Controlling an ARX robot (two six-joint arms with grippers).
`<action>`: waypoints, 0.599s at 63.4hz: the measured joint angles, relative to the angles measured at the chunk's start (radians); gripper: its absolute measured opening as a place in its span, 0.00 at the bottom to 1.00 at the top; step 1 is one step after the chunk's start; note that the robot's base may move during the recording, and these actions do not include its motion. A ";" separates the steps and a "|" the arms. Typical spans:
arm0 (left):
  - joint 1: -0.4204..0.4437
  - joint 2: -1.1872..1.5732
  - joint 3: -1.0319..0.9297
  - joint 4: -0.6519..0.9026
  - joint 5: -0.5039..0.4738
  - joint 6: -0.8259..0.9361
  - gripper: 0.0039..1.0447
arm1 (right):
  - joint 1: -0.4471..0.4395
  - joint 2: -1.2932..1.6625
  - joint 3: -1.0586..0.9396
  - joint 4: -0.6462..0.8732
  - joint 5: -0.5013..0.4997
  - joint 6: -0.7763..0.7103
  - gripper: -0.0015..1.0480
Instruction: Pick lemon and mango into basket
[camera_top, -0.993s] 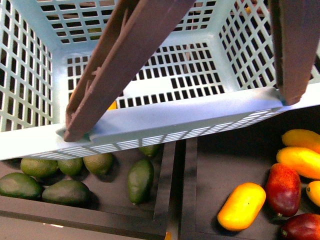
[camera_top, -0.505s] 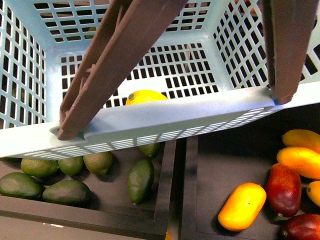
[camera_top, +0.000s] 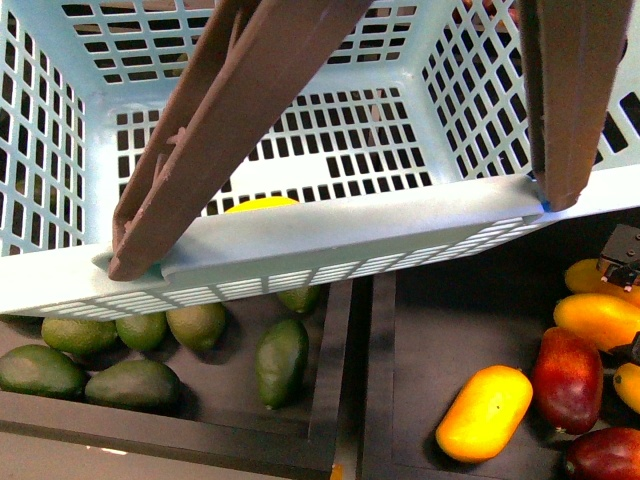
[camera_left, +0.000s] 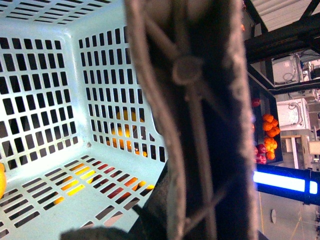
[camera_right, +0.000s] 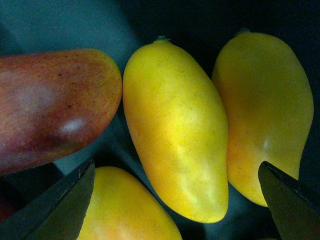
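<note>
Because the mango (camera_right: 175, 130) lies packed among others in the dark bin at the lower right of the front view, the closing is where this could go wrong. In the right wrist view it fills the centre. A red mango (camera_right: 50, 105) nearly touches it on the left, a second yellow one (camera_right: 265, 110) sits just beside it on the right, and a third (camera_right: 125, 210) lies below. The right gripper (camera_right: 175, 175) hangs over it with its jaws spread wide and nothing in them. One dark fingertip (camera_right: 65, 200) sits over the gap by the red fruit and the other over the right-hand neighbour. A finger landing on a neighbour would likely shove the pile or pinch two fruits at once.

The skin looks smooth and glossy and the body tapers to one end, so a grip off its thickest part may slip. The lemon (camera_top: 262, 204) already shows inside the basket (camera_top: 330, 240), low behind the near rim. The left gripper cannot be made out behind the brown handle (camera_left: 195, 125).
</note>
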 joint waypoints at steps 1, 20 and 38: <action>0.000 0.000 0.000 0.000 0.000 0.000 0.04 | 0.003 0.003 0.004 -0.003 0.001 -0.001 0.92; 0.000 0.000 0.000 0.000 0.006 0.000 0.04 | 0.034 0.053 0.033 -0.035 0.011 -0.002 0.92; 0.000 0.000 0.000 0.000 0.003 0.000 0.04 | 0.033 0.100 0.076 -0.042 0.035 0.018 0.92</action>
